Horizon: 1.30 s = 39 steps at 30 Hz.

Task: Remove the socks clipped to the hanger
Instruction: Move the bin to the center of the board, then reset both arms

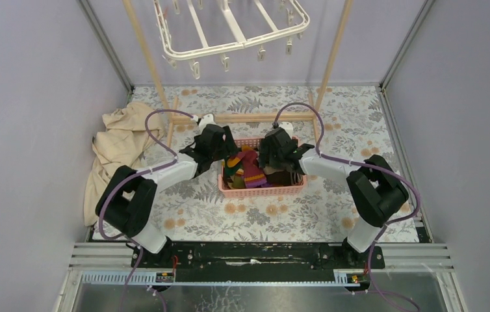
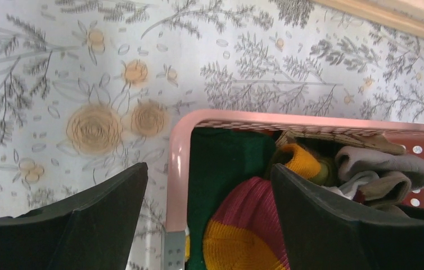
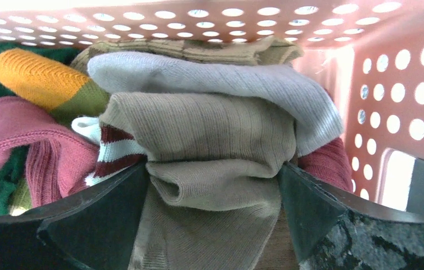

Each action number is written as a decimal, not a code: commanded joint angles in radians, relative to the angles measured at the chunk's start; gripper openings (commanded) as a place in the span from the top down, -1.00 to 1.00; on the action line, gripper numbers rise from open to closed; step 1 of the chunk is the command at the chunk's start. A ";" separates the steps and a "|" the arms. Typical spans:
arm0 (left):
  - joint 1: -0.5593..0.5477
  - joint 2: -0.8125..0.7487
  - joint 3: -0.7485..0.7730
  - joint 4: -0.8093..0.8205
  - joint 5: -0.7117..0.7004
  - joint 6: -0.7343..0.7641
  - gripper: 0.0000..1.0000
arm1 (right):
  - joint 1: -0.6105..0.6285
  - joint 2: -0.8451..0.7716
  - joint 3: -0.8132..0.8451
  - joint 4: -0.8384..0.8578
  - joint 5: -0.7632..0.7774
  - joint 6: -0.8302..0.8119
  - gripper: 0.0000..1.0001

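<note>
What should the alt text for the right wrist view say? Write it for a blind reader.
The right gripper, jaws wide open, hangs low over a heap of socks in a pink perforated basket, a beige ribbed sock lying between its fingers. Grey, maroon, green and orange-tipped socks pile around it.

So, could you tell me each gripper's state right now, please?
Left gripper: open, straddling the basket rim.
Right gripper: open over a beige sock.
</note>
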 commanded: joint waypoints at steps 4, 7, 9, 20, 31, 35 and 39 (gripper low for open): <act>0.044 0.031 0.103 0.013 0.035 0.072 -0.78 | -0.051 0.025 0.109 0.020 -0.043 -0.089 -0.91; 0.039 -0.055 0.110 -0.088 0.039 0.044 -0.85 | -0.052 -0.056 0.060 0.024 -0.114 -0.105 -0.99; 0.026 -0.127 0.100 -0.128 0.033 0.039 -0.95 | -0.051 -0.130 0.030 0.017 -0.140 -0.106 -0.99; 0.009 -0.562 -0.016 -0.228 -0.103 0.106 -0.97 | -0.080 -0.686 -0.193 -0.057 0.039 -0.184 -0.99; 0.021 -0.614 -0.229 -0.036 -0.351 0.293 -0.97 | -0.125 -1.067 -0.516 0.134 0.321 -0.395 -0.99; 0.028 -0.600 -0.305 0.107 -0.396 0.385 -0.97 | -0.127 -1.173 -0.671 0.293 0.479 -0.476 -0.99; 0.040 -0.567 -0.388 0.264 -0.415 0.481 -0.97 | -0.130 -1.197 -0.805 0.539 0.554 -0.570 -0.99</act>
